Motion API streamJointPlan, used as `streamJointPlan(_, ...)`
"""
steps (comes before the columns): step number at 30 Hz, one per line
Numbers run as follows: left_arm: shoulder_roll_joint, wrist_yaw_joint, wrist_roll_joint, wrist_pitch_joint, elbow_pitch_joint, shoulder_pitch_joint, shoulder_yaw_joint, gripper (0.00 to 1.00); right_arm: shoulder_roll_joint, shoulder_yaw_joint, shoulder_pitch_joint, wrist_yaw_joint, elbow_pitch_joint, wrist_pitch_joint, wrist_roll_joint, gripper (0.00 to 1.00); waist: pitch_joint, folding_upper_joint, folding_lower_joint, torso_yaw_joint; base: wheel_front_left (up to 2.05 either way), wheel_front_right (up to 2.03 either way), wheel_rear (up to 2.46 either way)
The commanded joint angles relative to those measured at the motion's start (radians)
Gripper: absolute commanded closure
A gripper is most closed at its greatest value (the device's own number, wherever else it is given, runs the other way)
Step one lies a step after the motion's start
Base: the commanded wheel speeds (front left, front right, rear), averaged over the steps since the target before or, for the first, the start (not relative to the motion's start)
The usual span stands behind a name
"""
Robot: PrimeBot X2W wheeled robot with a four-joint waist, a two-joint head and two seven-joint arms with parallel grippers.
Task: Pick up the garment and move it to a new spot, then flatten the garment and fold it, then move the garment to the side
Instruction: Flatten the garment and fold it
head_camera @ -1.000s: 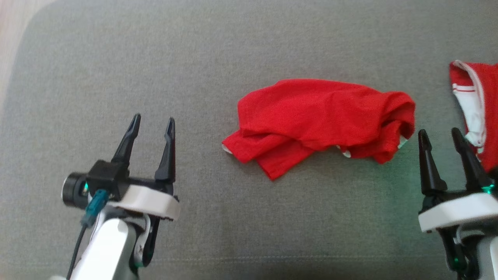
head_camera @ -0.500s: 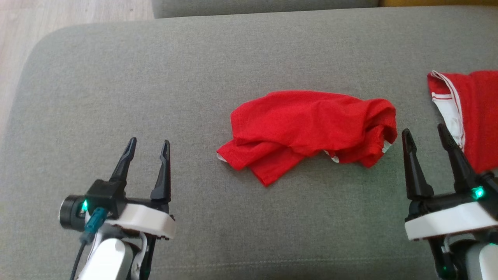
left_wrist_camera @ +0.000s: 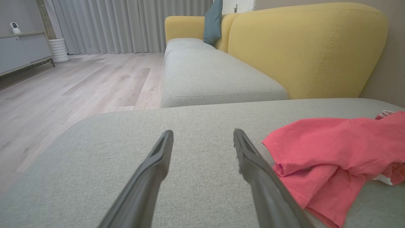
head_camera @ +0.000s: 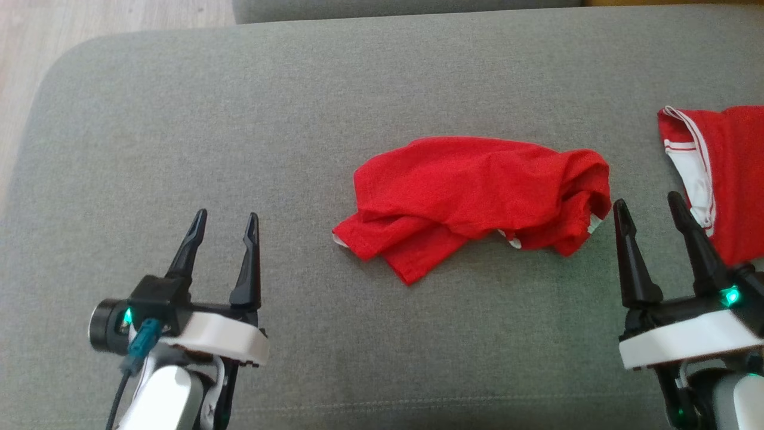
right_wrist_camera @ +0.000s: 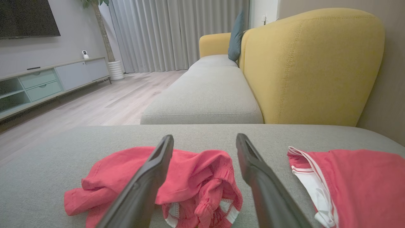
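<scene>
**A:** What occupies the middle of the grey seat cushion [head_camera: 239,89]?

**B:** The garment [head_camera: 471,203]: red, crumpled into a loose heap, with white trim showing along the side nearest the cushion's front edge. Neither gripper holds it.

**A:** Where is the left gripper [head_camera: 227,216]?

**B:** Over the cushion's front left part, well apart from the garment. Its two dark fingers stand spread, with nothing between them.

**A:** And the right gripper [head_camera: 647,200]?

**B:** Over the cushion's front right part, its fingers likewise spread and empty. Its left fingertip stands just beside the garment's bunched end. Whether it touches the cloth cannot be told.

**A:** What is the other red item?

**B:** A second red garment [head_camera: 728,173] with a white banded edge. It lies flatter at the cushion's right side, and a strip of bare cushion separates it from the first.

**A:** What lies past the cushion?

**B:** Beyond its far edge stand a further grey seat [right_wrist_camera: 208,95] and a yellow backrest [right_wrist_camera: 310,63]. Off its left side is a pale wood floor [left_wrist_camera: 79,82].
</scene>
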Motion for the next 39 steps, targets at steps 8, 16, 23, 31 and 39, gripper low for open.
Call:
streamJointPlan(8,0.029,0.004,-0.010,0.012,-0.037,-0.039,0.032,0.00,-0.006,0.028,-0.034,0.004,-0.023,-0.007,0.013,0.00,0.010,-0.0001,0.0001,-0.008,0.00,0.00,0.00)
streamJointPlan(16,0.004,-0.077,-0.020,0.096,-0.017,-0.158,-0.046,0.00,-0.001,0.041,-0.058,0.004,-0.022,-0.011,0.018,0.00,0.060,-0.0001,0.0001,-0.031,0.00,0.00,0.00)
streamJointPlan(23,-0.074,-0.185,-0.130,0.286,0.153,-0.332,-0.095,0.00,0.007,0.065,-0.087,0.004,-0.002,-0.020,0.029,0.00,0.108,-0.0001,0.0001,-0.077,0.00,0.00,0.00)
streamJointPlan(31,-0.102,-0.226,-0.223,0.378,0.396,-0.469,-0.049,0.00,0.018,0.071,-0.100,0.004,0.021,-0.036,0.042,0.00,0.139,-0.0001,0.0001,-0.116,0.00,0.00,0.00)
streamJointPlan(39,-0.131,-0.304,-0.345,0.428,0.532,-0.543,-0.040,0.94,0.024,0.071,-0.110,0.004,0.047,-0.051,0.055,0.00,0.148,-0.0001,0.0001,-0.128,0.00,0.00,0.00)
